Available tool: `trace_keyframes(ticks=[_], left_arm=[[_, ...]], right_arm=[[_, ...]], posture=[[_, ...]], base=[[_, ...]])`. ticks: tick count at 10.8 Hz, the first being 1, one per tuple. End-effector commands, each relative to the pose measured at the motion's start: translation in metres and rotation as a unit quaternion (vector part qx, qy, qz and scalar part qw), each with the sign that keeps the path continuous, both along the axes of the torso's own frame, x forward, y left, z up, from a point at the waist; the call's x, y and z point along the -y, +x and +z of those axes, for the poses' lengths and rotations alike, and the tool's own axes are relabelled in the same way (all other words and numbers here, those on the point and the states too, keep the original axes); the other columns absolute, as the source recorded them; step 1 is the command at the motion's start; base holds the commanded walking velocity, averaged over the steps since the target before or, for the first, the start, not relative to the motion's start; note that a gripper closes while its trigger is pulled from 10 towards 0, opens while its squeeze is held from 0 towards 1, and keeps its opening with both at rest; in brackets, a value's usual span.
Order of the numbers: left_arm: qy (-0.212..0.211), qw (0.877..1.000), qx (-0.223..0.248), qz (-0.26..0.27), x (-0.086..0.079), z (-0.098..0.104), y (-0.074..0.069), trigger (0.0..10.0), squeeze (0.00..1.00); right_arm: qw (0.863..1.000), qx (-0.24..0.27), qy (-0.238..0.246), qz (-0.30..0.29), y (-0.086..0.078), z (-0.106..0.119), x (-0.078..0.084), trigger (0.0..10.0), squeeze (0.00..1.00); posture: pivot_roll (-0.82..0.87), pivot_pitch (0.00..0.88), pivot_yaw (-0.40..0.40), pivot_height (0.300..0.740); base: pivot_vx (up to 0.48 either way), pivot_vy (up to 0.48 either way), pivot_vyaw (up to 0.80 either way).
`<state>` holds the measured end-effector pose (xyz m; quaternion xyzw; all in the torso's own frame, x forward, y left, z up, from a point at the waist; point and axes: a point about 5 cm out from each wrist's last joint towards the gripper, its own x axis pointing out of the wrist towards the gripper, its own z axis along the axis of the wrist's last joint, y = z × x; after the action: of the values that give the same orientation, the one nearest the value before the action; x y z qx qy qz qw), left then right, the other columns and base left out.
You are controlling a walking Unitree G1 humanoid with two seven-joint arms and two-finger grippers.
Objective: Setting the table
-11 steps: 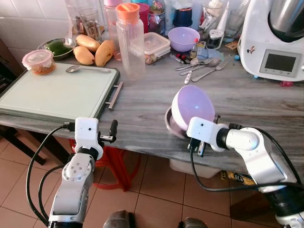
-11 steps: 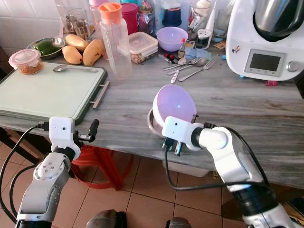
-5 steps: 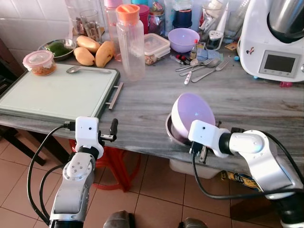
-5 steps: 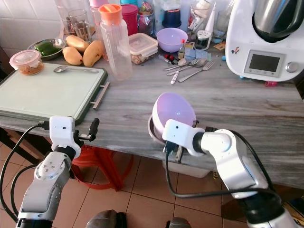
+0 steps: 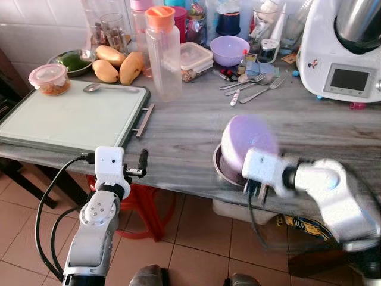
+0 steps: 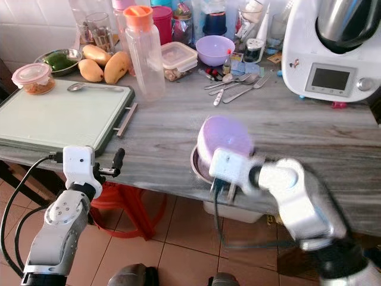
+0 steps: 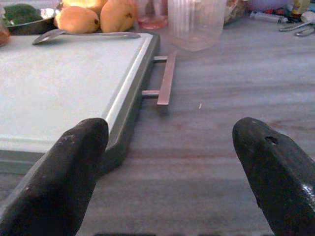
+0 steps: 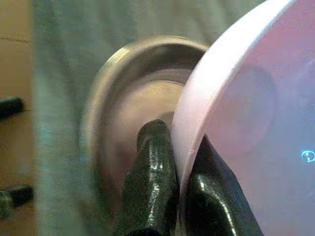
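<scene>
My right gripper [image 8: 178,143] is shut on the rim of a light purple bowl [image 5: 249,140], one finger inside it and one outside. The bowl is tilted, its opening towards me, and leans in a steel bowl [image 5: 221,171] at the table's near edge. The right arm is blurred. My left gripper [image 7: 172,130] is open with nothing between its fingers, low at the table's front edge. It points at the right end of a pale green tray [image 5: 71,116]. A spoon [image 5: 95,87] lies on the tray's far side.
Forks and spoons [image 5: 253,83] lie at the back by a second purple bowl [image 5: 230,49]. A tall bottle with an orange cap [image 5: 163,53], mangoes [image 5: 116,62], a lidded container [image 5: 49,77] and a white kitchen machine [image 5: 345,50] line the back.
My right gripper has shifted the purple bowl a little to the right and lower, and the steel bowl has slid right with it. The left arm has not moved.
</scene>
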<state>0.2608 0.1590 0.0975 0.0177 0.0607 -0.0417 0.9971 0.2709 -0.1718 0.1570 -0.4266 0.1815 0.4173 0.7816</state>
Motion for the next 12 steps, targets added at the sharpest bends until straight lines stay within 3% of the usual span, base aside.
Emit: trace_keyframes(ticks=[1,5,6,7,9,12], left_arm=[[0.003,1.0,0.006,0.006,-0.003,0.002,0.001,10.0,0.0],[0.005,1.0,0.004,0.008,-0.005,0.003,-0.001,10.0,0.0],[0.005,1.0,0.0,0.006,-0.005,0.002,-0.004,10.0,0.0],[0.006,1.0,-0.027,0.001,-0.006,-0.005,-0.013,10.0,0.0],[0.014,0.999,-0.045,0.002,-0.011,-0.009,-0.025,10.0,0.0],[0.021,0.996,-0.072,-0.043,-0.022,-0.007,-0.036,10.0,0.0]], right_arm=[[1.0,0.019,0.0,-0.001,0.004,0.007,0.001,10.0,0.0],[0.997,0.073,0.023,0.025,0.025,0.027,-0.014,10.0,0.0],[0.996,0.074,0.024,0.047,0.03,0.031,-0.021,10.0,0.0],[0.992,0.08,0.025,0.089,0.046,0.036,-0.033,10.0,0.0],[0.989,0.053,0.035,0.131,0.058,0.032,-0.04,10.0,0.0],[0.979,0.028,0.01,0.199,0.075,0.026,-0.05,10.0,0.0]], posture=[[-0.06,0.0,0.062,0.74],[-0.06,0.0,0.066,0.74],[-0.06,0.0,0.066,0.74],[-0.04,0.0,0.062,0.74],[-0.02,0.026,0.048,0.74],[0.03,0.055,0.027,0.74]], base=[[0.0,0.0,0.0],[0.0,0.0,0.0],[0.0,0.0,0.0],[0.0,0.0,0.0],[0.0,0.0,0.0],[0.0,0.0,0.0]])
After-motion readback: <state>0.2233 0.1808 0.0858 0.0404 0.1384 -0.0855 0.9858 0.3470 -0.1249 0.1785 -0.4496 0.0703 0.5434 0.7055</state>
